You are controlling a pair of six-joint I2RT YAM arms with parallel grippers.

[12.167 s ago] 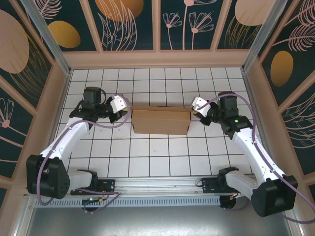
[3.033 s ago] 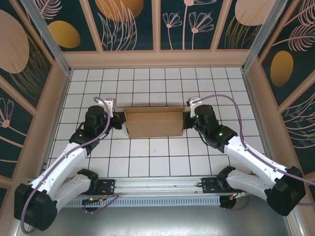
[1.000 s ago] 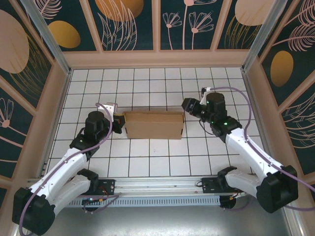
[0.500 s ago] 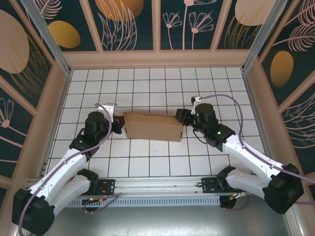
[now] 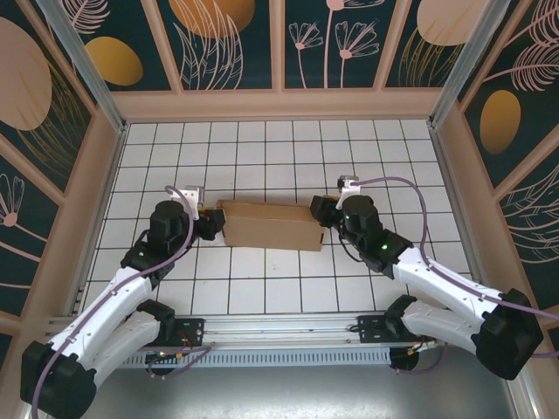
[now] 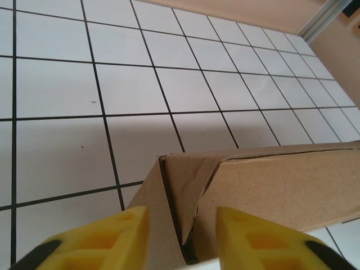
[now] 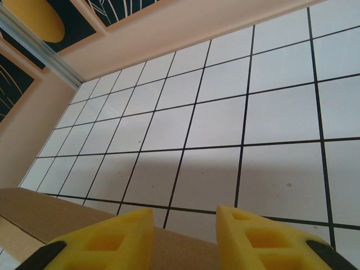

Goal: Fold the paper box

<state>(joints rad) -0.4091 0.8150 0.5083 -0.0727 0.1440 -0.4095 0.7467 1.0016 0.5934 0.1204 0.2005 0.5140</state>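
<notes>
The paper box (image 5: 271,225) lies closed on the white tiled floor, a long brown cardboard shape, its right end turned slightly toward the near edge. My left gripper (image 5: 212,224) is at the box's left end. In the left wrist view its yellow fingers (image 6: 121,236) stand apart, the gripper (image 6: 181,216) straddling the folded end flaps of the box (image 6: 270,185). My right gripper (image 5: 320,209) sits at the box's right end, over its back corner. In the right wrist view the gripper (image 7: 184,216) is open, with the box's cardboard edge (image 7: 28,211) running under the fingers.
Beige walls (image 5: 279,105) with dark patterned panels enclose the tiled floor (image 5: 262,148) on three sides. A metal rail (image 5: 279,336) and both arm bases run along the near edge. Purple cables loop off both arms.
The right gripper has come down from the back right onto the box's right end, which has swung slightly toward the near edge. The left gripper has turned and moved slightly toward the near edge.
</notes>
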